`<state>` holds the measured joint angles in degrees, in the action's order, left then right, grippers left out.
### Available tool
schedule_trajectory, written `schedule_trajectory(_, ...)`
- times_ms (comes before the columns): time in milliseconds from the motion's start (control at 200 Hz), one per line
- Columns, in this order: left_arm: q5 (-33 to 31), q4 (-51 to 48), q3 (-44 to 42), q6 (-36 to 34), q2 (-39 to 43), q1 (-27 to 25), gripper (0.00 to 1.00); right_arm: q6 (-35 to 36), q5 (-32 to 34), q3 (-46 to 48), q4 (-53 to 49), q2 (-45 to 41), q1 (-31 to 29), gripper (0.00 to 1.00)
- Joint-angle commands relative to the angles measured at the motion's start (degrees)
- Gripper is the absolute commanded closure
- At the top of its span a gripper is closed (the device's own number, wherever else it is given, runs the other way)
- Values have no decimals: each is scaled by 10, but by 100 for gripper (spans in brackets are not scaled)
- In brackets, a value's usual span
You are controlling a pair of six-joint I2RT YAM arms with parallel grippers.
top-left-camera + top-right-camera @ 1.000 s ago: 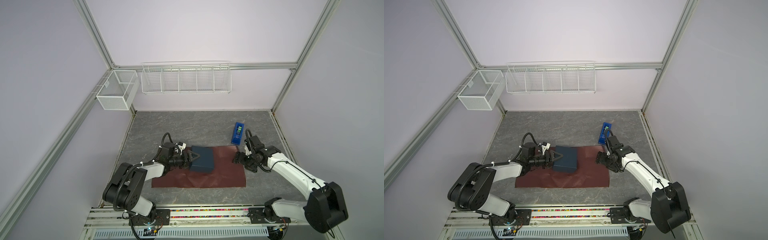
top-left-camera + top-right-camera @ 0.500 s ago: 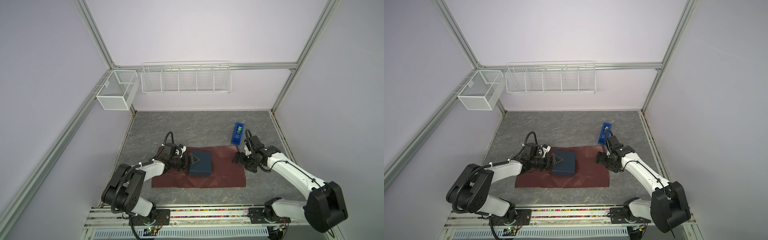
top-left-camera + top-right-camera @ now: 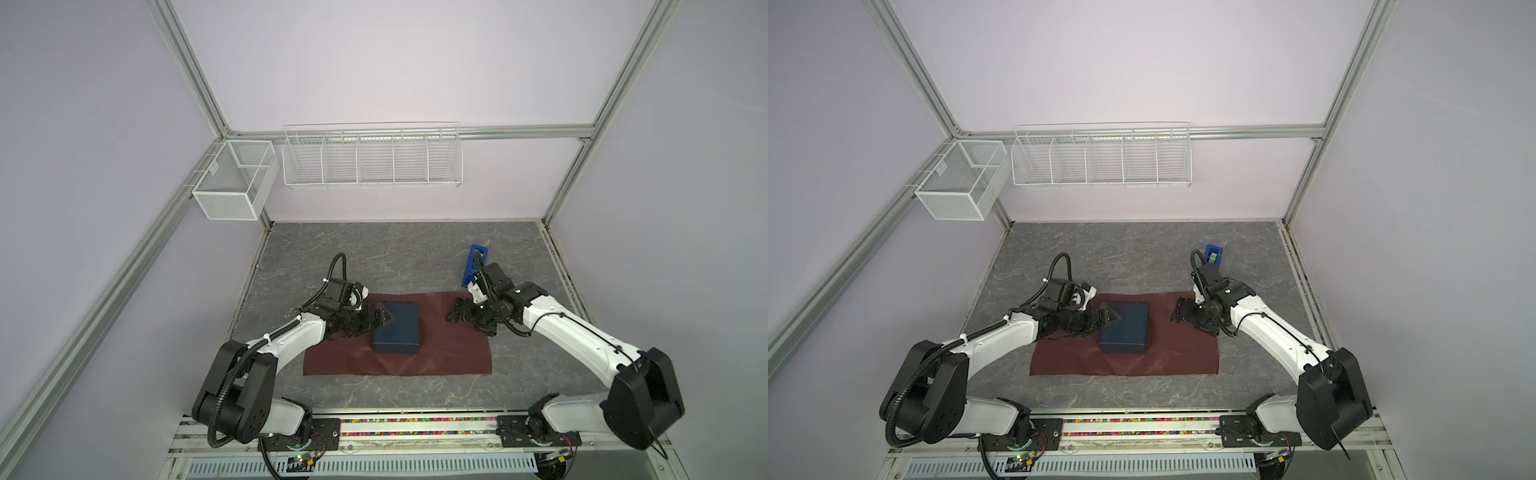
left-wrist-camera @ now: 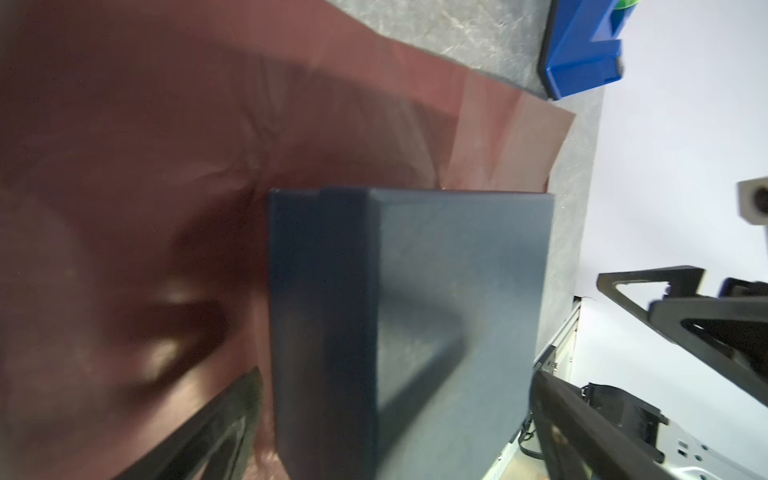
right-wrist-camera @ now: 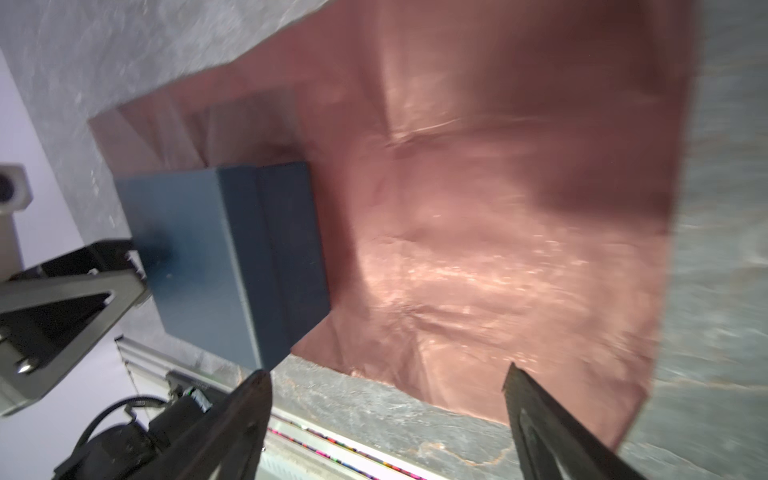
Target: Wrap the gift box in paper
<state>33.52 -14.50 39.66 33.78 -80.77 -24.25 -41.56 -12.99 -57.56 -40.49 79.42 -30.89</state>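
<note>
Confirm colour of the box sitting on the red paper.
The gift box is dark navy blue, plain and matte; shows best in the right wrist view.

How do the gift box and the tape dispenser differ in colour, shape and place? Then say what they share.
Colour: the gift box is dark navy; the tape dispenser is bright blue with a green roll.
Shape: the gift box is blocky; the tape dispenser is slim.
Place: the gift box sits on the paper; the tape dispenser sits on the bare table beyond the paper's far right corner.
Both are blue.
</note>
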Motion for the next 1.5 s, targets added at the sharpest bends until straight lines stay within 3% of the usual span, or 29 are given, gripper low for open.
schedule_trajectory(0,-9,-20,17,-13,9,0,1,-16,-49,-16,51,32,-37,10)
schedule_trajectory(170,26,8,22,2,-4,0,3,-54,-92,-27,125,96,-78,10)
schedule_trajectory(570,12,-14,41,-10,-7,3,4,-74,-130,-75,192,205,-105,10)
schedule_trajectory(1495,23,1,51,-6,-31,4,8,-54,-135,-105,177,233,-106,12)
